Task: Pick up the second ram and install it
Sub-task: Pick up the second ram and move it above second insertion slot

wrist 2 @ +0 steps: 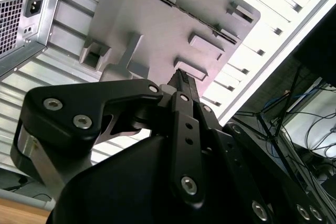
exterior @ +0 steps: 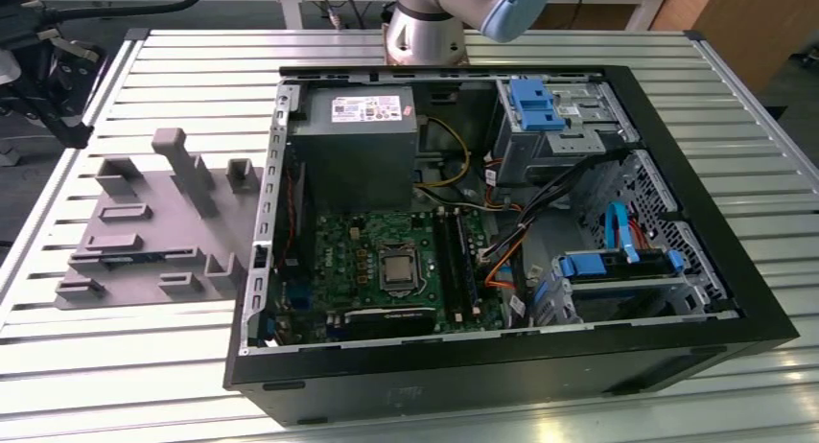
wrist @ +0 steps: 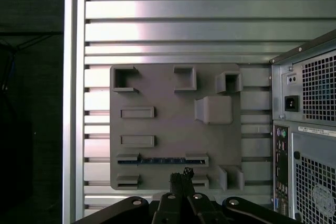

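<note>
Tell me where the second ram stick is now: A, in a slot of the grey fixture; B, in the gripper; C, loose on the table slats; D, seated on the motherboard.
A: in the first wrist view the second ram lies along a slot of the grey fixture, with the gripper over the fixture holding nothing.

The gripper (wrist: 181, 173) points downward, its two black fingers (wrist: 175, 182) pressed together with nothing between them. In the second wrist view the gripper (wrist 2: 182, 77) narrows to one closed tip, and black bolted linkage arms (wrist 2: 79, 111) spread out behind it on either side. In the exterior view the arm (exterior: 429, 26) shows a silver joint with a blue cap (exterior: 519, 7).
</note>
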### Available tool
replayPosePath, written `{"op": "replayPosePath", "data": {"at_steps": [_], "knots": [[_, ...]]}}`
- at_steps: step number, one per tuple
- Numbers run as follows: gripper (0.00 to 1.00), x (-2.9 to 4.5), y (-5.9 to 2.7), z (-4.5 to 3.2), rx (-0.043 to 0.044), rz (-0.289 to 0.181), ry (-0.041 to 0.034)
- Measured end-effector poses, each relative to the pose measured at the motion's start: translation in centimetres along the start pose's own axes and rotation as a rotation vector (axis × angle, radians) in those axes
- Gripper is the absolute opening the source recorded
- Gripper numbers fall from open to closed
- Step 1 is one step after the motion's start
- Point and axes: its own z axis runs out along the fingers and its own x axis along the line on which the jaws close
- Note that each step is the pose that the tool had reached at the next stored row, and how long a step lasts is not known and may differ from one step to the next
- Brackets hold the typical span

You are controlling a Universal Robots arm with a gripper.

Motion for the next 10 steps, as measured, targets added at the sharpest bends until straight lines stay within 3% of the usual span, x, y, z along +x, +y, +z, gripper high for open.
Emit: {"op": "replayPosePath", "data": {"at_steps": [4,10], "knots": [[0.11,0.01,0.00,0.00,0.0001,-0.012,0.0006],[0.11,0.01,0.00,0.07,0.0010,-0.121,0.0051]]}}
